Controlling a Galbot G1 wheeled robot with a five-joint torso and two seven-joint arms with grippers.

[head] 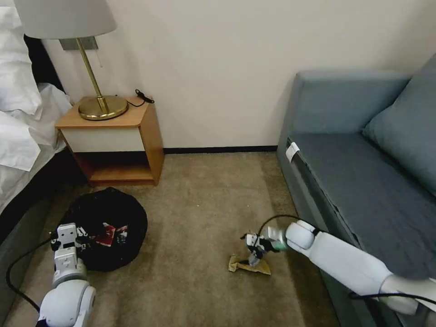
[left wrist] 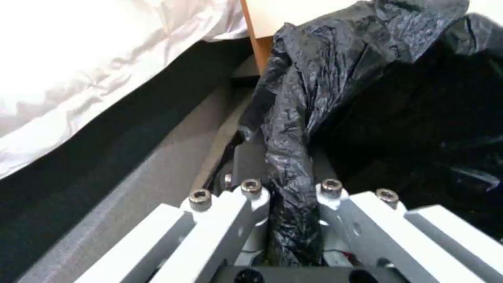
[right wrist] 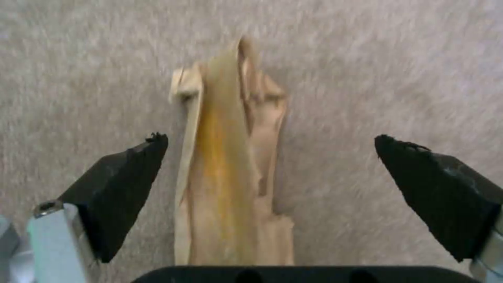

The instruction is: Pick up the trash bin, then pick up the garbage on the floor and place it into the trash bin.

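We see our right gripper (head: 254, 254) low over the carpet (head: 200, 200), its 2 black fingertips (right wrist: 123, 188) spread wide and holding nothing; the tan paper packet (right wrist: 230, 177) lies directly between them, on the floor beneath the palm, not yet touched on either side. Our left gripper (left wrist: 290, 196) is closed on the rim of the trash bin (head: 106, 227), a fold of the black bag (left wrist: 293, 157) pinched between its jaws; the bin sits just ahead of that hand, with a red-and-white wrapper (head: 109, 234) already lying inside.

We judge the packet to be very light, soft and crumpled; it should fold flat under the pads rather than resist, and it could slip out if pinched by 1 thin edge. The raised central ridge, running lengthwise between the fingertips, looks like the best place to take hold; closing across that ridge would gather several layers at once. The bin, held by rim and liner, seems light but the plastic is slippery.
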